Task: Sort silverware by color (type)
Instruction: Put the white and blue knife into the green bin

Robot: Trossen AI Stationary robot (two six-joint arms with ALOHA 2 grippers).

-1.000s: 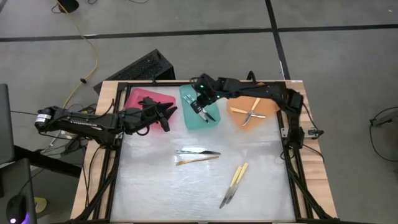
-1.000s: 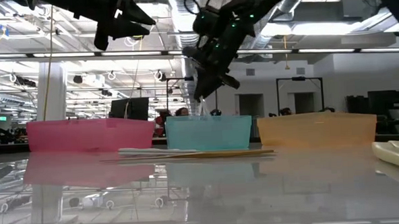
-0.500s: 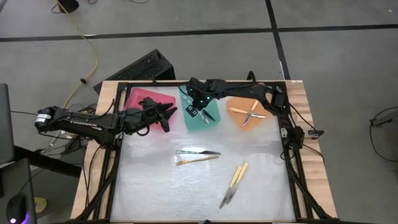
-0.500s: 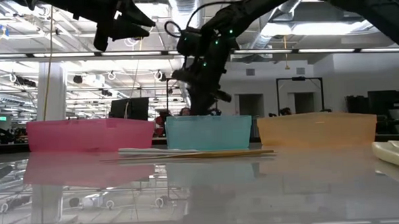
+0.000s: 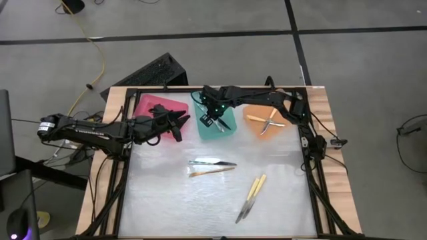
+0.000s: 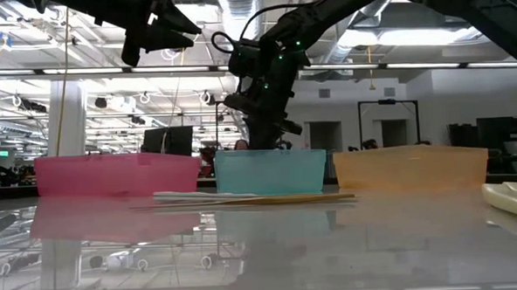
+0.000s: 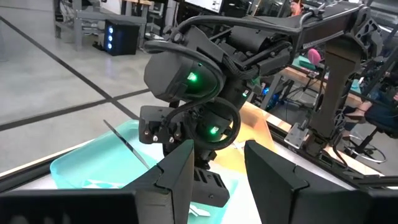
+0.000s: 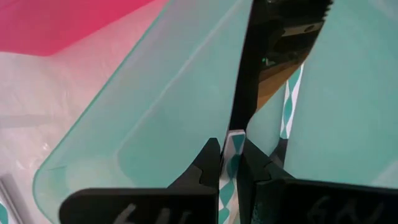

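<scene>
Change: over the last second the right arm has dropped lower into the teal tray; in the last half-second it has barely moved.
Right claw (image 8: 229, 163): narrow, pinched on a teal-handled utensil (image 8: 227, 171) that hangs between the fingers, low inside the teal tray. From above, the right claw (image 5: 212, 119) sits over that tray's middle.
Meaning for the task: this piece looks to be at its matching tray and about ready to be let go; it is not yet released.
Left claw (image 7: 214, 165): fingers held well apart, holding nothing, hovering by the near corner of the pink tray (image 5: 155, 107). The left arm has not shifted.
Look of the held piece: slim, with a teal and white patterned handle; its metal blade shows beyond the fingers. Another teal-patterned handle (image 8: 288, 109) lies in the tray already.
Orange tray (image 5: 280, 113): two crossed utensils (image 5: 267, 121) with tan handles and silvery ends rest inside.
Still on the surface (image 5: 167, 200): a pair (image 5: 212, 166) lying side by side near the middle, one silvery and one with a tan handle, and a pale yellow-handled pair (image 5: 250, 197) nearer the front right. These remain unsorted.
Pink tray: I cannot tell what it contains, since the left arm covers part of it.
</scene>
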